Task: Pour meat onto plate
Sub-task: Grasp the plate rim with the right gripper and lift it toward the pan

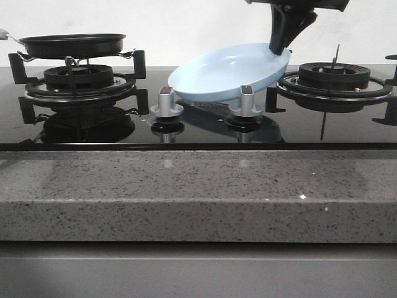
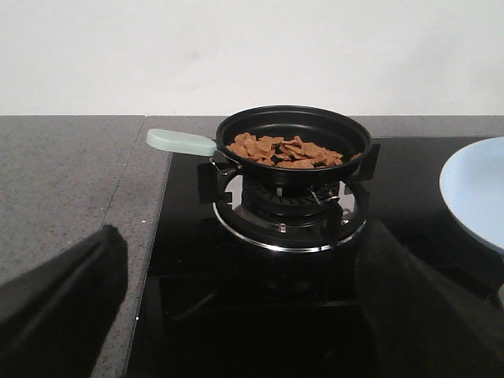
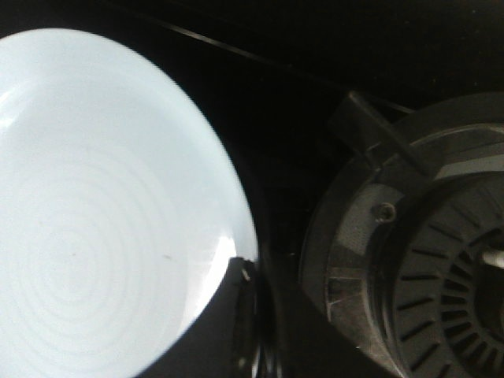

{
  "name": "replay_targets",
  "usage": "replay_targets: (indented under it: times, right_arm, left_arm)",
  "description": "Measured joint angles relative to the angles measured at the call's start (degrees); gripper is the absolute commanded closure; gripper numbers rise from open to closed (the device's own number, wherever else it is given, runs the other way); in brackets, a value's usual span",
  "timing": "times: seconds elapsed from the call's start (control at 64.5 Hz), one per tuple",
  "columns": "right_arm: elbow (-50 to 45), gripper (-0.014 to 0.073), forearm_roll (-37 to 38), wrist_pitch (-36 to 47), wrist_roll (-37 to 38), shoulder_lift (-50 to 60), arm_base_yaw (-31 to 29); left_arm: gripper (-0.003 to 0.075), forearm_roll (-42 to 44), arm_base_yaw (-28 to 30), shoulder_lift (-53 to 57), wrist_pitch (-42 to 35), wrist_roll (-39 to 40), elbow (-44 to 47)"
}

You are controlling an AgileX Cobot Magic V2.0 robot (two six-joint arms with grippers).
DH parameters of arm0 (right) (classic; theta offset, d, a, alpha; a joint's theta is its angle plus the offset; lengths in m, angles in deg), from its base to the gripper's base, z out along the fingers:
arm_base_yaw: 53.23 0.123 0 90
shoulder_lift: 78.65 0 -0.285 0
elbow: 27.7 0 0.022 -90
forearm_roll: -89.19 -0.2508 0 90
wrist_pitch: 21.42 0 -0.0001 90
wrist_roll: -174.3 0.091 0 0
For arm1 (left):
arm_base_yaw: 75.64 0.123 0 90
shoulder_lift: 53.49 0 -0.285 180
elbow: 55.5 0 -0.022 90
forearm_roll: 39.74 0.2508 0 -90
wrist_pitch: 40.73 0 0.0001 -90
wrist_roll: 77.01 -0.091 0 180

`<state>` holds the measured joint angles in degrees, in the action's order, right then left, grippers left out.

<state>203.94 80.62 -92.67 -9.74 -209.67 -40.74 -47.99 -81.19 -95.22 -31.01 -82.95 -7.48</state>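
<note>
The right pincer [image 1: 280,48] gripped the plate's [image 1: 223,77] rim, tilting it; the left pincer [image 2: 236,315] gaped, facing the meat [image 2: 285,151].

I find no readable text, label, brand, number or sign in any view; the stove knobs [image 1: 167,99], pan [image 2: 293,138] and plate [image 1: 211,77] carry no legible markings.
</note>
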Motion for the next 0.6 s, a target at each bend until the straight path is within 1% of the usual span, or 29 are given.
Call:
replay_targets:
  times: [0.248, 0.403, 0.512, 0.605]
  right_arm:
    - [0.00, 0.0656, -5.47, -0.49, 0.00, 0.74, -0.49]
    - [0.00, 0.0656, -7.49, -0.53, 0.00, 2.12, -0.49]
    - [-1.99, 0.0656, -8.73, -0.53, 0.00, 4.22, -0.49]
    - [-5.78, 0.0656, -9.57, -0.53, 0.00, 6.77, -0.49]
  left_arm:
    - [0.0135, 0.00, 0.00, 0.00, 0.00, 0.00, 0.00]
    - [0.0134, 0.00, 0.00, 0.00, 0.00, 0.00, 0.00]
    - [0.0134, 0.00, 0.00, 0.00, 0.00, 0.00, 0.00]
    - [0.0135, 0.00, 0.00, 0.00, 0.00, 0.00, 0.00]
